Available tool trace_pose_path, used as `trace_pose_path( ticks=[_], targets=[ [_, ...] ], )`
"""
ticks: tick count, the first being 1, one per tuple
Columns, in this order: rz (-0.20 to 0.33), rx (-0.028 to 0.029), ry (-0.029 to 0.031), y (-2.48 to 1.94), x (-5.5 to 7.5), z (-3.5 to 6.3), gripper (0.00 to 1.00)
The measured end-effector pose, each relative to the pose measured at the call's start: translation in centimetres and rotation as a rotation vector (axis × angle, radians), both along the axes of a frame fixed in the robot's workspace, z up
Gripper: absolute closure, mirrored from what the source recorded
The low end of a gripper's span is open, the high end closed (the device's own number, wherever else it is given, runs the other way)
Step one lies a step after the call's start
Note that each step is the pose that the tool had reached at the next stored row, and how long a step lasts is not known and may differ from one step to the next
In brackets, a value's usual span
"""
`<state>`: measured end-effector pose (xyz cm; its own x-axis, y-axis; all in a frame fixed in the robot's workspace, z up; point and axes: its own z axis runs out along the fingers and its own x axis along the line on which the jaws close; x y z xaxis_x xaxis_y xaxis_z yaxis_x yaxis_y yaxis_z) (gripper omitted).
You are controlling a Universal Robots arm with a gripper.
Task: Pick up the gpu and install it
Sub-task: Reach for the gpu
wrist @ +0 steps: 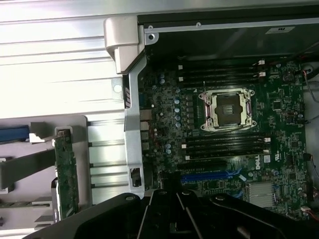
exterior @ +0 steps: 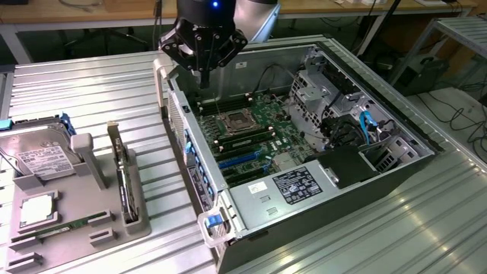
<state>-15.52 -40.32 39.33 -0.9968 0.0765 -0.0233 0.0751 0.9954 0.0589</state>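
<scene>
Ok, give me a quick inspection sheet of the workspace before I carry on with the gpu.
surface: ribbed metal table, bearing the grey holder and open computer case.
job's things: gpu upright in the holder, untouched.
clutter: hard drive and memory stick in the holder.
claw: shut, above the case's edge, apart from the gpu.
cables: blue and black cables inside the case.
surroundings: wooden bench behind; floor cables at the exterior view's right.

You've got a black gripper at the exterior view's upper middle. Centre: green motherboard with blue slots. The gpu shows a green board face and sits in a plain grey holder. The table is ribbed silver.
</scene>
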Motion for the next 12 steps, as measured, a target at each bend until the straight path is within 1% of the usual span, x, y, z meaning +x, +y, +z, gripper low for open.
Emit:
trace_pose_path(
  ticks=[8, 12],
  targets=[
    [0.0, 0.0, 0.0, -0.71, -0.4, -0.01, 0.89],
    [0.001, 0.0, -0.0001, -1.44, -0.7, -0.03, 0.89]
  ],
)
